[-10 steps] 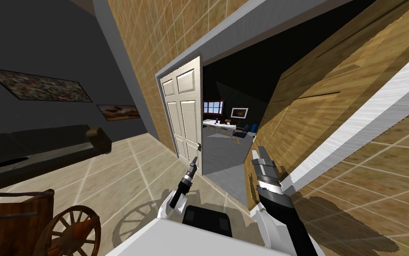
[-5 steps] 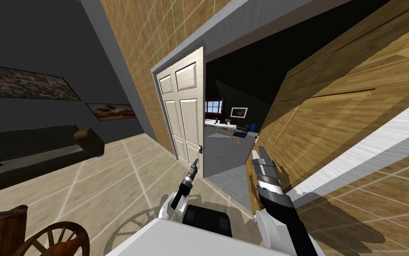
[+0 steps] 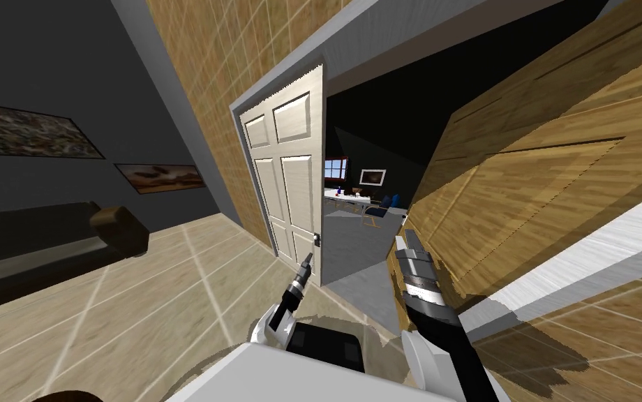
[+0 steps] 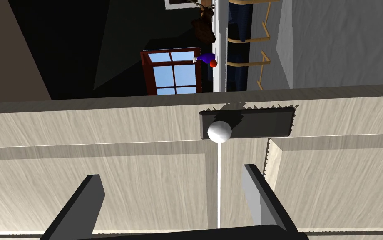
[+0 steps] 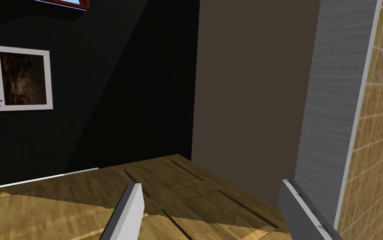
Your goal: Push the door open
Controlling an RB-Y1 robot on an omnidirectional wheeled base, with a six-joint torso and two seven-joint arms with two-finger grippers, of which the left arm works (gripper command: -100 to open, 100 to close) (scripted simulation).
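Your left gripper has its two fingers spread wide with nothing between them, aimed at the door near the round pale knob on its dark plate. The door is cream with six raised panels and a faint grain. It stands upright, long axis floor to ceiling (the head view's slant is the camera's), ajar in its grey frame, knob edge nearest your hand. Your right gripper is likewise spread and empty, beside a wood-grain panel.
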